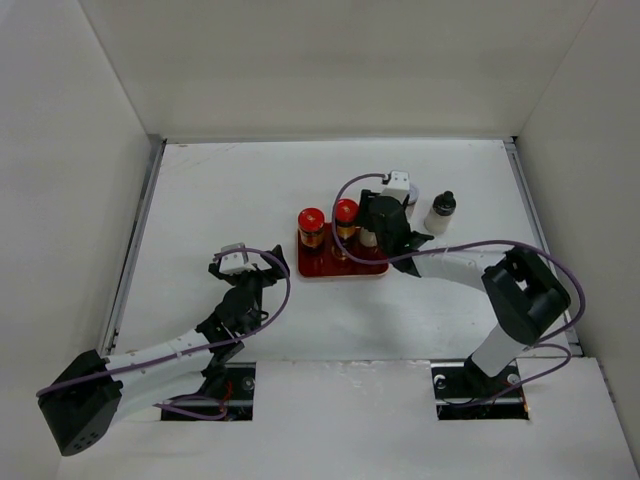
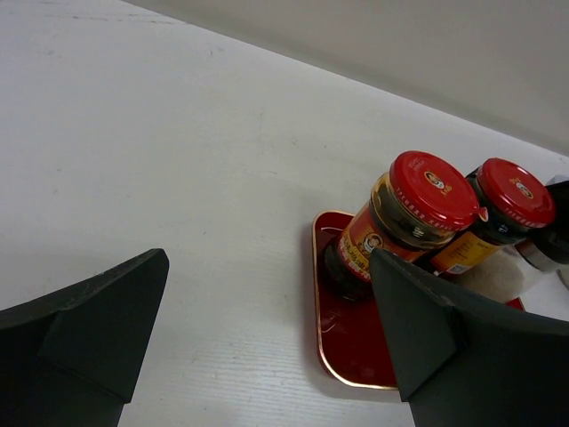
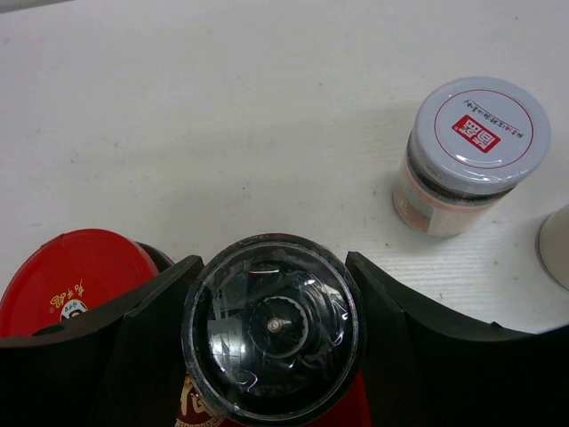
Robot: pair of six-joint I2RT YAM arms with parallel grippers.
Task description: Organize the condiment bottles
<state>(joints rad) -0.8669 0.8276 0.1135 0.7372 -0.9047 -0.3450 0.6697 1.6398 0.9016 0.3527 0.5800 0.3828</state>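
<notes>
Right wrist: my right claw (image 3: 273, 267) is clamping the clear-topped bottle (image 3: 271, 325) over the tray (image 2: 347, 342), probably for grouping beside the red-capped bottle (image 3: 71, 276) at 9 o'clock; white-capped jar (image 3: 476, 147) is standing off-tray at 1 o'clock; left claw (image 2: 267, 258) is gaping, empty.

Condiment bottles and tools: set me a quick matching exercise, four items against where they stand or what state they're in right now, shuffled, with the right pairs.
1 red-capped bottles
2 grey-capped bottle
3 clear-topped bottle
4 left tool

a gripped by the right tool
b open, holding nothing
c standing on the red tray
d on the table, off the tray

Pairs: 1-c, 2-d, 3-a, 4-b
</notes>
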